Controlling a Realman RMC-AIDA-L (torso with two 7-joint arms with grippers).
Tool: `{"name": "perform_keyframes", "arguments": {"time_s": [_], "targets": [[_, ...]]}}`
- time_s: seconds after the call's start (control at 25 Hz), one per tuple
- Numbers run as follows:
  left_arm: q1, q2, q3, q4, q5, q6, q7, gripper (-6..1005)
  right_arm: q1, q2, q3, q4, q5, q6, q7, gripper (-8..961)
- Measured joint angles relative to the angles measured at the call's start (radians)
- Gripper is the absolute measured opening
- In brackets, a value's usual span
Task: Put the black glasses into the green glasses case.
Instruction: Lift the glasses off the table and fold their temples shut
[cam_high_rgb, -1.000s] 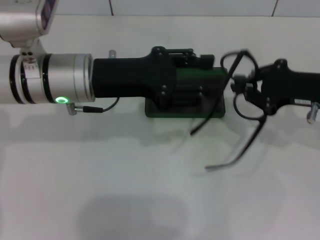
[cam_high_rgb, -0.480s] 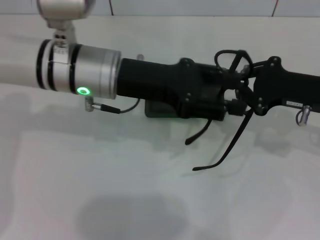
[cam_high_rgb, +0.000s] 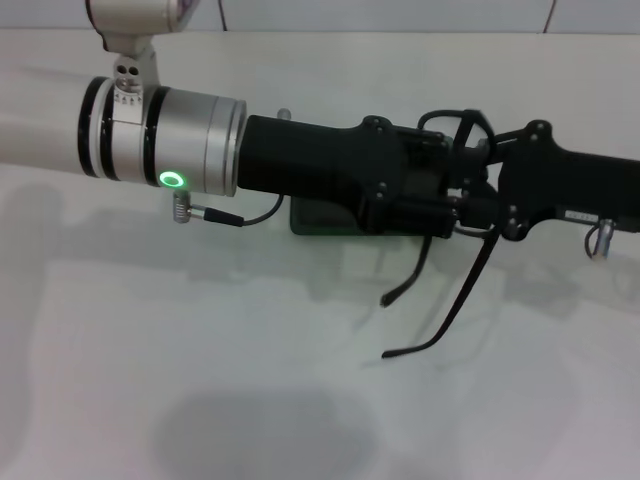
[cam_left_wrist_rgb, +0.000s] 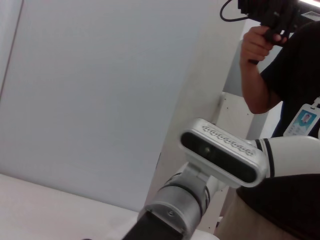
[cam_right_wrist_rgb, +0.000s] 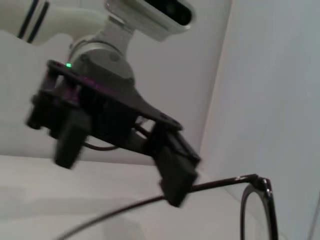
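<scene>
The black glasses hang from my right gripper, which is shut on their front frame at the right of the head view; both temple arms dangle open toward the table. The right wrist view shows one lens rim and temple. My left gripper reaches across from the left and meets the right gripper at the glasses. In the right wrist view its fingers stand wide apart, one against the temple arm. The green glasses case lies on the table under the left gripper, mostly hidden.
The white table spreads out in front of both arms. The left wrist view shows a wall, the right arm's wrist camera and a person holding a camera behind the robot.
My left arm has moved right, past the case, up to the right gripper. My right gripper has carried the glasses left, so both grippers now meet above the case's right end.
</scene>
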Motion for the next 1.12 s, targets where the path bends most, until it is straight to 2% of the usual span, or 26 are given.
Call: {"name": "perform_keyframes", "arguments": {"time_s": [0.2,0.52,0.6,0.72,0.88,1.04,1.12], "targets": [[-0.011,-0.006,0.007,-0.014,0.022,-0.03,0.0,622,0.006,0.0,-0.007,0.0,0.001,-0.057,-0.016,113],[-0.006,-0.006,0.006,-0.02,0.022,-0.032,0.0,622,0.002,-0.006,-0.001,0.0,-0.006,-0.058,-0.017,113],[0.004,-0.001,0.002,-0.012,0.014,-0.026,0.0,622,-0.007,-0.009,0.013,0.0,-0.006,-0.059,-0.017,113],[0.027,0.02,-0.001,0.0,0.007,-0.02,0.002,622,-0.028,-0.013,0.058,-0.008,-0.006,-0.099,-0.016,113],[0.041,0.032,-0.001,0.002,0.067,-0.057,0.012,622,-0.051,-0.019,0.16,-0.018,-0.003,-0.229,-0.016,113],[0.027,0.012,0.006,-0.006,0.179,-0.111,0.008,622,-0.052,-0.01,0.272,-0.019,0.018,-0.361,-0.012,113],[0.011,-0.005,0.019,-0.007,0.222,-0.112,0.009,622,-0.047,-0.006,0.282,-0.011,0.063,-0.382,-0.012,113]]}}
